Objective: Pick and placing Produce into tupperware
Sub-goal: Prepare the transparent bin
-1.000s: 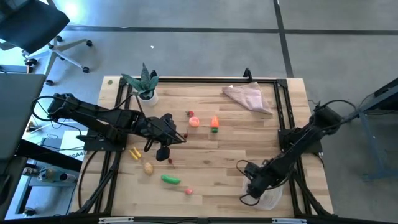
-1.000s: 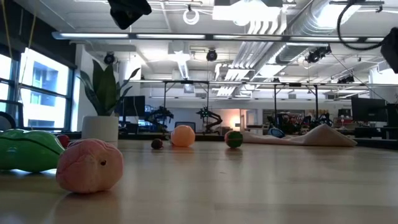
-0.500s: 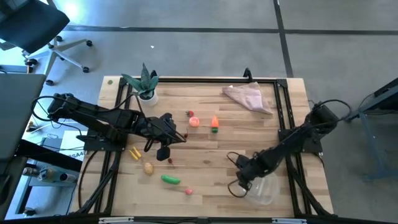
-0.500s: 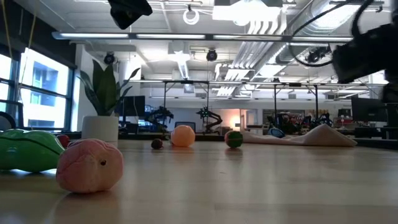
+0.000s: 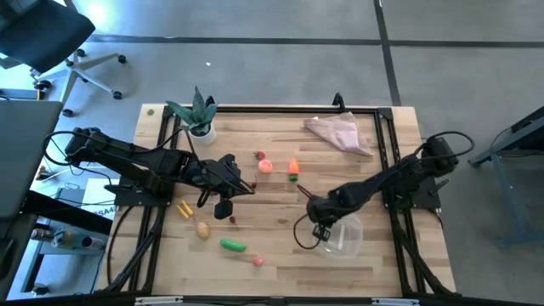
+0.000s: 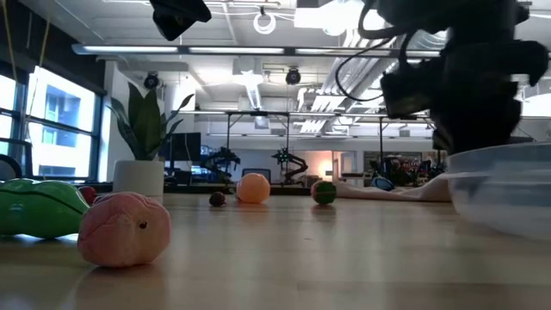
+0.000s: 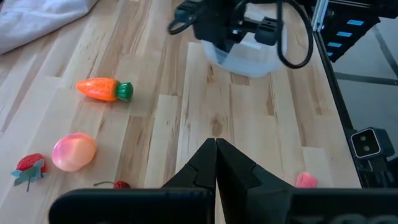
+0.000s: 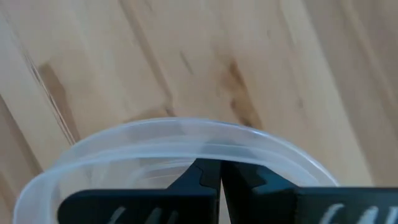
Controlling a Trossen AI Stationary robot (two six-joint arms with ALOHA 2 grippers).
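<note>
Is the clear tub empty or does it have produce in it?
Empty: the tupperware shows only bare wood through its clear walls, and the right wrist view shows nothing inside.

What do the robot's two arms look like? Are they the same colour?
Yes, both are black. The left arm and right arm are built of chunky jointed segments, with thin black cables looping off them. Each ends in two flat, pointed black fingers, matte plastic, with light grey slanted marks visible on the right one's.

Overhead looks down; low level; both share table (image 5: pixel 280 178)
</note>
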